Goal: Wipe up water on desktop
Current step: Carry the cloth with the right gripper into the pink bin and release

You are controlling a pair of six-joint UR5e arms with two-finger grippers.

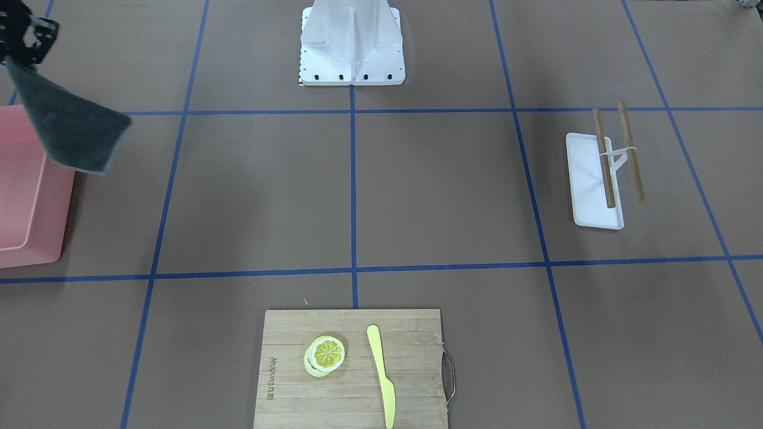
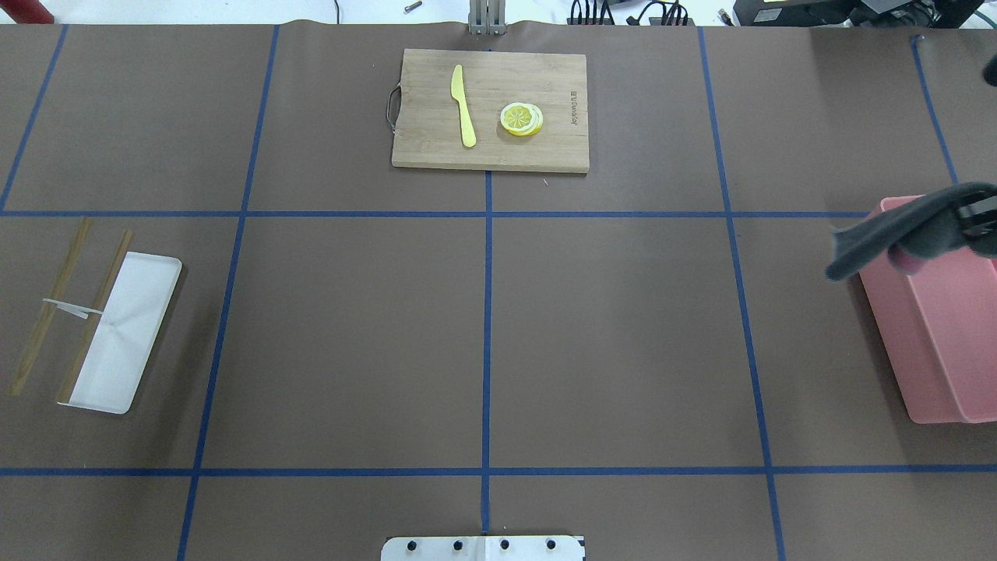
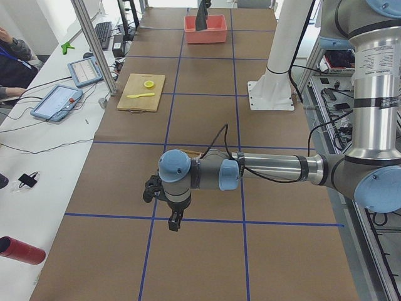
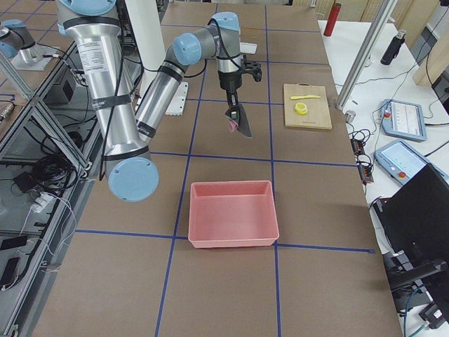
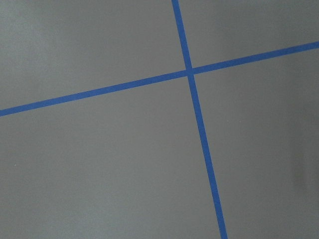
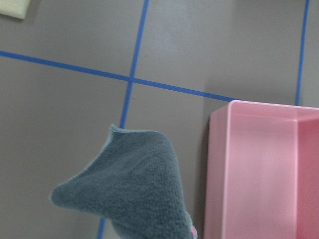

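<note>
The desktop point(image 2: 607, 335) is a matte brown tabletop crossed by blue tape lines; I see no water on it. My right gripper point(image 1: 24, 44) is shut on a dark grey cloth point(image 1: 71, 131), which hangs in the air over the near edge of a pink bin point(image 1: 30, 196). The cloth also shows in the overhead view point(image 2: 896, 238), the exterior right view point(image 4: 238, 121) and the right wrist view point(image 6: 134, 189). My left gripper point(image 3: 173, 224) shows only in the exterior left view, low over bare tabletop; I cannot tell whether it is open or shut.
A bamboo cutting board point(image 2: 561, 152) with a yellow knife point(image 2: 463, 105) and lemon slices point(image 2: 522, 118) lies at the far middle. A white tray point(image 2: 132, 312) with two chopsticks point(image 2: 47, 312) lies on the left. The robot base point(image 1: 351, 42) stands mid-table.
</note>
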